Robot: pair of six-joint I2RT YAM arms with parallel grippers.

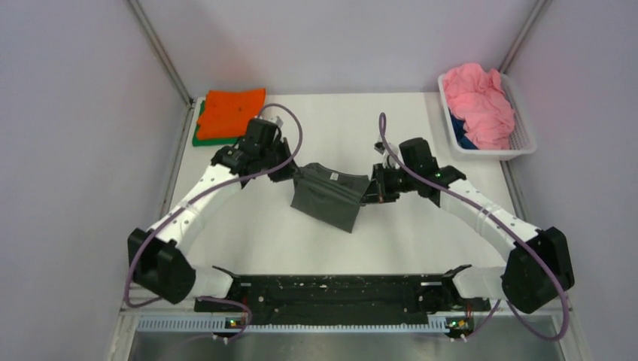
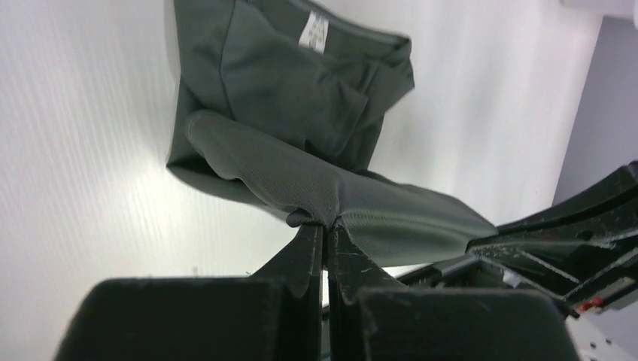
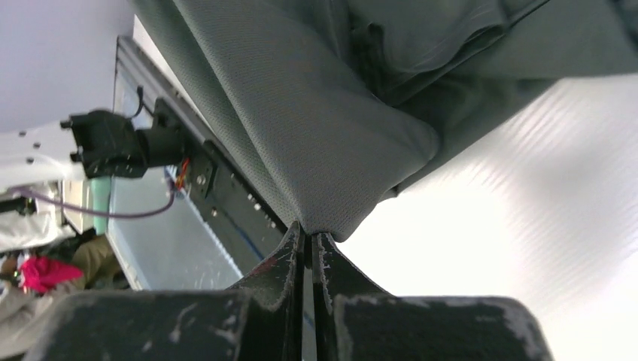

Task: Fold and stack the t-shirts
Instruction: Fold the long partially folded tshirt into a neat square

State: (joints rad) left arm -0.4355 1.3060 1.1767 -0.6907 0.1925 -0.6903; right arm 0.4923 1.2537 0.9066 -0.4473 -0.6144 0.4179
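Observation:
A dark grey t-shirt [image 1: 329,197] hangs stretched between my two grippers over the middle of the table, partly folded, its white neck label [image 2: 314,31] showing. My left gripper [image 1: 292,171] is shut on the shirt's left edge, the cloth [image 2: 301,173] pinched at the tips [image 2: 325,226]. On the other side my right gripper [image 1: 369,192] is shut on the right edge, with grey cloth [image 3: 316,128] bunched at its tips [image 3: 308,232]. At the back left an orange t-shirt [image 1: 232,111] lies folded on a green one [image 1: 198,137].
A white basket [image 1: 524,141] at the back right holds a crumpled pink t-shirt [image 1: 478,101] over a blue one [image 1: 463,141]. The arms' black base bar [image 1: 331,293] runs along the near edge. Metal frame posts stand at both back corners.

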